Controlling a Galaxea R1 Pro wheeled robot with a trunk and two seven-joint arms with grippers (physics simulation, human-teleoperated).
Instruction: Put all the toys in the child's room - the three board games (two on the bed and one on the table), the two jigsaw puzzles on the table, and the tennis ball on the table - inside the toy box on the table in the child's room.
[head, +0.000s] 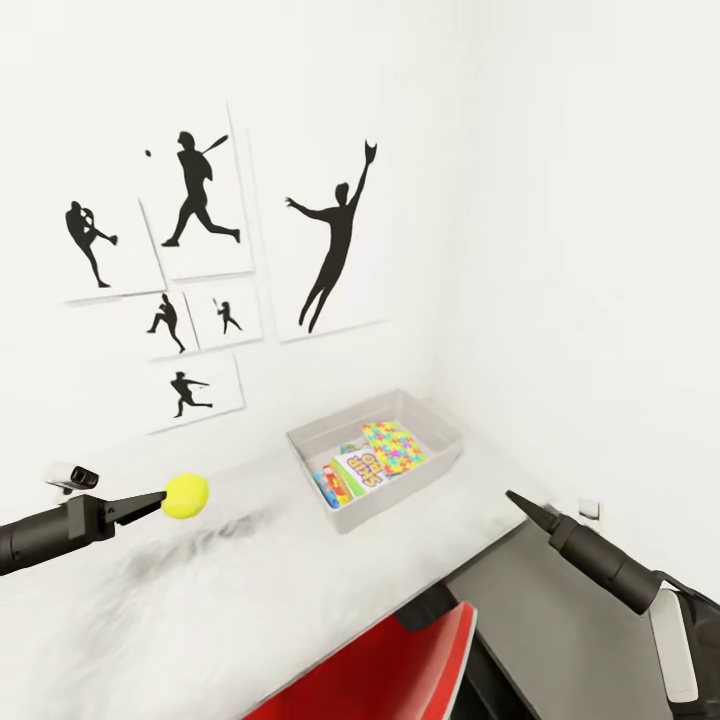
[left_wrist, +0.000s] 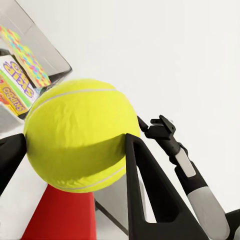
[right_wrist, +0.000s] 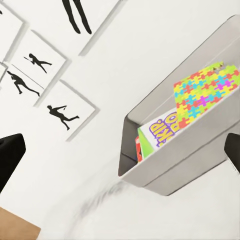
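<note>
Left end effector (head: 165, 497) is clamping the tennis ball (head: 186, 495) between its two black fingers (left_wrist: 150, 195), holding it in the air above the white bench (head: 250, 600); in the left wrist view the ball (left_wrist: 82, 135) is sitting tight against both fingers. Ahead of that end effector and toward the room's corner, the toy box (head: 400, 490) is resting on the bench, near the ball but not touching it. Inside the box a jigsaw puzzle (head: 393, 445) is lying on top of a board game (head: 362, 468) with a white lid and purple lettering. Right end effector (head: 517, 499) is hovering on the box's other side, its fingers wide open, gripping nothing. Behind the left end effector, baseball-player pictures (head: 200, 200) are hanging on the wall. A red chair (head: 390, 665) is showing below the bench edge.
</note>
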